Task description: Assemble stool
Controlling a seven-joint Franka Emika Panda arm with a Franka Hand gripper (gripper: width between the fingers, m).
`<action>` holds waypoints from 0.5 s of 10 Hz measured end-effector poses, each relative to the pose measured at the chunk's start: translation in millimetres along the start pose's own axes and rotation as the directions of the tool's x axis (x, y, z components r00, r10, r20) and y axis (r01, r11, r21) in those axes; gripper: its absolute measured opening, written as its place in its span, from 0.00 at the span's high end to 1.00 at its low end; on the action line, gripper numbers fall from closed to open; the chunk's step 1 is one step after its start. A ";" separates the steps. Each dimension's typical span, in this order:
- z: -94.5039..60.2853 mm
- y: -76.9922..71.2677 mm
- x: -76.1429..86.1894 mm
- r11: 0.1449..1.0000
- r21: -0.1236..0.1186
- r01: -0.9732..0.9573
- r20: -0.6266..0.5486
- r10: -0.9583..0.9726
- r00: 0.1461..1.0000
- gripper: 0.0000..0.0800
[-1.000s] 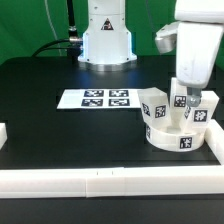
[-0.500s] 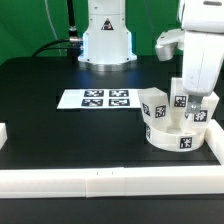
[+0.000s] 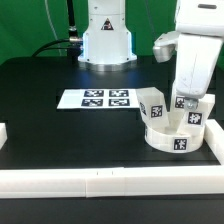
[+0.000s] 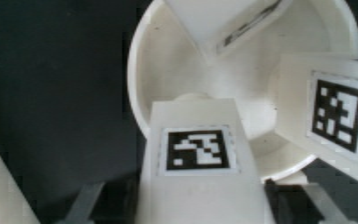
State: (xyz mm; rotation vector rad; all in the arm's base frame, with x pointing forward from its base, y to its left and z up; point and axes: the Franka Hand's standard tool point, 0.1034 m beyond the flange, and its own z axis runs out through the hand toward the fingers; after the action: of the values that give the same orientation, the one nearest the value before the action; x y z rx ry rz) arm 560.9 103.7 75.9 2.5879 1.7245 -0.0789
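Note:
The white round seat disc (image 3: 165, 140) lies on the black table at the exterior view's right, and tagged leg blocks stand in it. One leg block (image 3: 152, 104) stands free at the disc's left side. My gripper (image 3: 186, 100) comes down from above onto a second leg block (image 3: 183, 103). In the wrist view this block (image 4: 202, 150) fills the gap in my gripper (image 4: 197, 200), with both pads against its sides. Another leg block (image 4: 345, 100) stands beside it inside the seat disc (image 4: 167, 50). A third block (image 3: 197, 119) is partly hidden behind my fingers.
The marker board (image 3: 105, 98) lies flat on the table to the left of the seat. White border rails run along the front (image 3: 100, 182) and the right (image 3: 217, 150). The arm's base (image 3: 105, 40) stands at the back.
My hand has shifted a little toward the exterior view's left and moved down, over the same leg block. The seat and the other blocks have turned and shifted a little.

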 end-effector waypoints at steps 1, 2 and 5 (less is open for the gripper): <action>0.2 2.3 -4.5 0.996 0.004 -0.088 0.002 0.088 0.996 0.58; 0.5 3.8 -7.7 0.981 0.009 -0.196 0.004 0.196 0.981 0.58; 0.8 4.3 -9.2 0.903 0.023 -0.428 -0.004 0.429 0.903 0.58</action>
State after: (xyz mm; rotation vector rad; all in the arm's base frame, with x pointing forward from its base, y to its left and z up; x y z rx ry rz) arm 561.3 93.4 75.6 2.9158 1.1178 -0.0733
